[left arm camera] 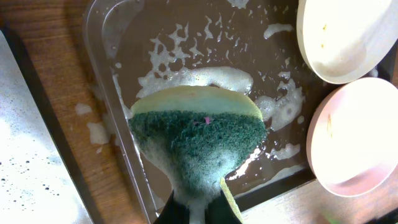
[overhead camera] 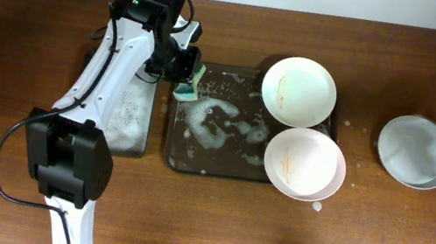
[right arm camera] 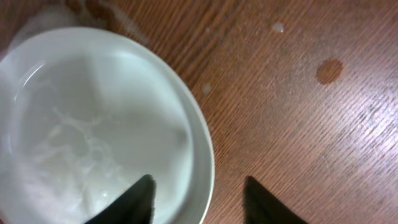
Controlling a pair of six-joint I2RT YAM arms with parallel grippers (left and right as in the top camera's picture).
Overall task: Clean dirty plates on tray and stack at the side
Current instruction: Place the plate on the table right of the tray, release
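The dark brown tray (overhead camera: pixel 177 155) holds soapy foam and two plates with orange streaks on its right side: one at the back (overhead camera: pixel 298 91) and one at the front (overhead camera: pixel 304 163). Both show in the left wrist view (left arm camera: pixel 342 37) (left arm camera: pixel 357 143), with the tray (left arm camera: pixel 186 50). A third plate (overhead camera: pixel 413 150) sits on the table at the right; in the right wrist view (right arm camera: pixel 93 124) its inside looks wet. My left gripper (overhead camera: pixel 186 77) is shut on a green-and-yellow sponge (left arm camera: pixel 199 143) above the tray's back left corner. My right gripper (right arm camera: pixel 199 193) is open, its fingers astride that plate's rim.
A narrower silver-white tray (overhead camera: pixel 126 115) with small specks lies left of the brown tray. Water drops (right arm camera: pixel 278 27) and a round dark spot (right arm camera: pixel 329 71) mark the wooden table near the right plate.
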